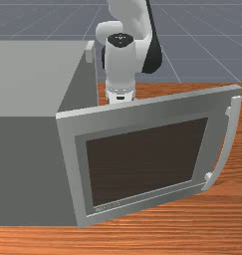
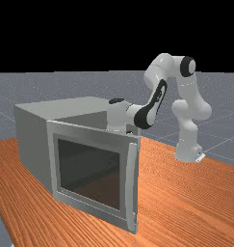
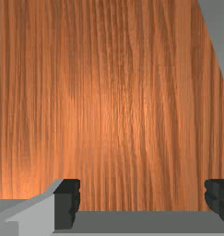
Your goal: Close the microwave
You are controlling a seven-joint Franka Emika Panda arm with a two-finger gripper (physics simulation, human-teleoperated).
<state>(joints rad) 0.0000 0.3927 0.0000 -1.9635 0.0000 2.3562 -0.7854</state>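
In the front view, the microwave [image 1: 25, 169] sits toward nine o'clock, its door [image 1: 147, 159] swung out toward three; the end effector [image 3: 143, 197] is spread wide, gripping nothing, seemingly on the door's inner side; pushing outward from there could swing the door wider; closing it could pinch the end effector against the body.
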